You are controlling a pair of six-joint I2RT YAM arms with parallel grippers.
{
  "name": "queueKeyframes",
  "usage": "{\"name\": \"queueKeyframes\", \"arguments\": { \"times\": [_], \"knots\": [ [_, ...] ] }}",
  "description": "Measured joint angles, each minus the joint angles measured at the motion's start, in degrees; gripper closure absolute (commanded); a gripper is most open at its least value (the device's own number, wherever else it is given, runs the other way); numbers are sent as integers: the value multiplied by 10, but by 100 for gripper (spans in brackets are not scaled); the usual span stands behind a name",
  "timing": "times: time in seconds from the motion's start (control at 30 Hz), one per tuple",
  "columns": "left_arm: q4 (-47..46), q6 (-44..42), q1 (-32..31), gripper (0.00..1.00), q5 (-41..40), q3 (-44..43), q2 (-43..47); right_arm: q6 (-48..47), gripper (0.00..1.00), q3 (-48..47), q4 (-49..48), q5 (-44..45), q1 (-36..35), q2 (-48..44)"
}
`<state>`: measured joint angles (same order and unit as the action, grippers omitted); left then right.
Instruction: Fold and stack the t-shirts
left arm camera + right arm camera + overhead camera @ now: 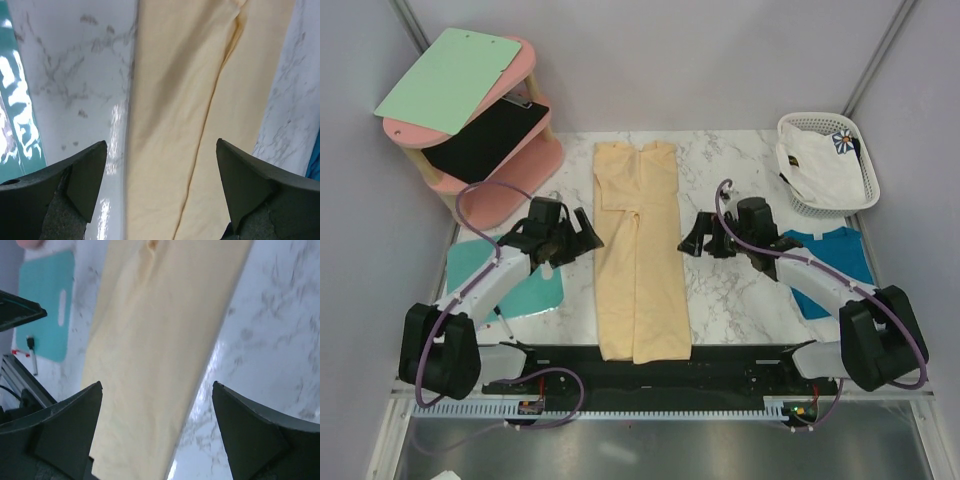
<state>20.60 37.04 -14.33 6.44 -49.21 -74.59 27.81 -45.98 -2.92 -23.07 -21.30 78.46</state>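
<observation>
Yellow shirt (638, 270) lies as a long narrow strip down the middle of the marble surface (730, 290), sides folded in, collar at the far end. The left tool (585, 236) and right tool (692, 240) flank it, each wide open and holding nothing. Folding end to end looks next: pinch both near corners through all layers, lift evenly, and lay the hem squarely by the collar.

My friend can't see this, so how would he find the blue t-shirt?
Find the marble table, then the white basket at its far right corner. Just nearer the arms, the teal-blue t-shirt lies flat, partly under the right arm. It is darker than the turquoise board on the left side.
</observation>
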Motion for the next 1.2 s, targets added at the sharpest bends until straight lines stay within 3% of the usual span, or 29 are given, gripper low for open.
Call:
{"name": "queueKeyframes", "arguments": {
  "times": [0.2,0.43,0.6,0.77,0.87,1.2],
  "knots": [
    [65,50,-87,4,-3,79,49,18,5,107,113,-2,-49,-69],
    [94,129,-193,5,-6,173,98,84,18,186,138,1,-155,-134],
    [132,179,-233,5,-16,235,181,129,21,228,173,6,-196,-179],
    [153,206,-252,8,-23,256,228,157,34,240,205,9,-210,-231],
    [158,213,-265,12,-32,256,229,170,42,244,211,9,-217,-238],
    [175,219,-335,13,-60,205,127,204,44,263,213,9,-256,-211]
  ]
}}
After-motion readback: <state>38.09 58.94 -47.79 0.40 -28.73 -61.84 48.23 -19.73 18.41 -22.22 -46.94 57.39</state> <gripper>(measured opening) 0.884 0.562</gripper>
